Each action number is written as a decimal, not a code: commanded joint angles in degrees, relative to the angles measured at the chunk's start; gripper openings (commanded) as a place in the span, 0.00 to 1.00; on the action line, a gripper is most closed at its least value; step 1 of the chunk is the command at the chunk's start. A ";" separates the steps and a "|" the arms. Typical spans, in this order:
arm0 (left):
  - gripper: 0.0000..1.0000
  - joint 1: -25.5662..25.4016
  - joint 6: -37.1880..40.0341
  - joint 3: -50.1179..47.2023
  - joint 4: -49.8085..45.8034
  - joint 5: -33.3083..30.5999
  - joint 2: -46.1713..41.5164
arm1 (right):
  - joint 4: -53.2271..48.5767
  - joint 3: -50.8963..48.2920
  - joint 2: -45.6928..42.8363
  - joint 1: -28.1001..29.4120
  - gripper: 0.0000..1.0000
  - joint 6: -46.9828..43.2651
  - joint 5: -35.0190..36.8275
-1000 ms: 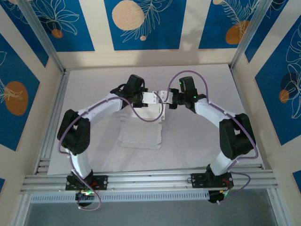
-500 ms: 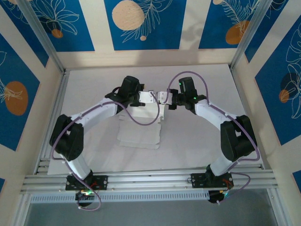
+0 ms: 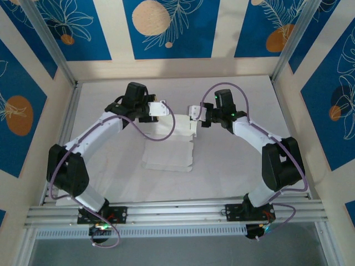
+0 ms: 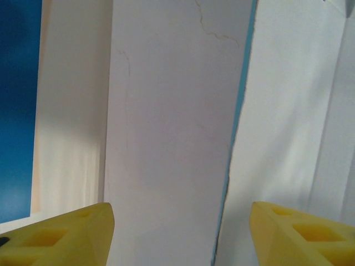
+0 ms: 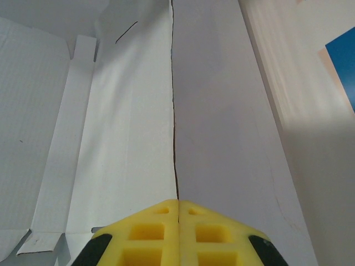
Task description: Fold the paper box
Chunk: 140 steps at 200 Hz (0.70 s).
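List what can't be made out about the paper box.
- Top external: paper box far edge, behind the left gripper and right gripper.
- Top external: creases and tabs, too small, white on white.
- Left wrist: which panel this is; frame cuts it off.
- Right wrist: how much card the shut fingers pinch; their pads cover it.

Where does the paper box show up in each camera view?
Top external: paper box, picture centre.
Left wrist: paper box, right half, light-blue edge.
Right wrist: paper box, left half, edge in the right gripper.
Shared landmark: blue wall panel.
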 commanded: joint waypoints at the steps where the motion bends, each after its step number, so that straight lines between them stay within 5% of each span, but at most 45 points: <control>1: 0.65 0.68 -0.01 -2.26 -0.80 0.49 -1.54 | 0.02 0.14 -1.40 -0.44 0.00 -0.31 -1.67; 93: 0.60 0.75 1.72 -4.30 4.70 -0.58 2.02 | -0.47 0.01 -1.64 -0.27 0.00 -0.45 -1.40; 140: 0.39 0.64 0.64 -1.18 4.58 -1.24 5.31 | -1.27 0.71 -1.37 -0.29 0.00 -0.62 -0.97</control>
